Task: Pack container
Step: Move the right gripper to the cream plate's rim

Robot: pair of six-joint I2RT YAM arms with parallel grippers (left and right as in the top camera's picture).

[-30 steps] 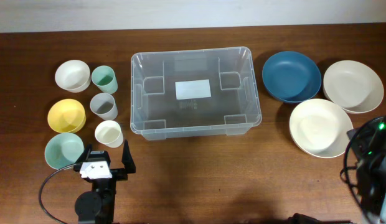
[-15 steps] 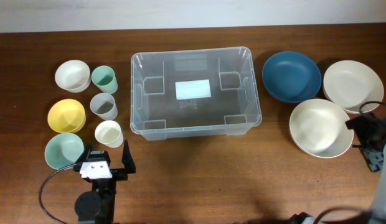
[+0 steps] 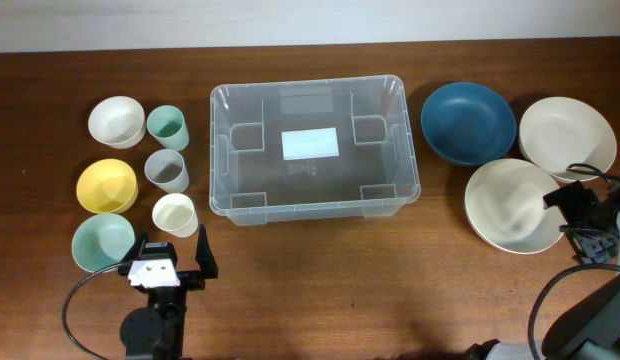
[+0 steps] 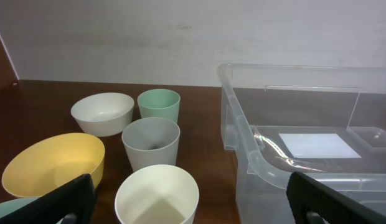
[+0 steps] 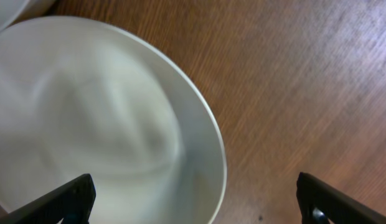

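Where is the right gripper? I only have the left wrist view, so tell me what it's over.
Observer: The right gripper hangs open over the right rim of the near cream bowl, which sits right of the container.
Operator: List what else sits on that side.
Observer: A dark blue bowl beside the container, and another cream bowl further right.
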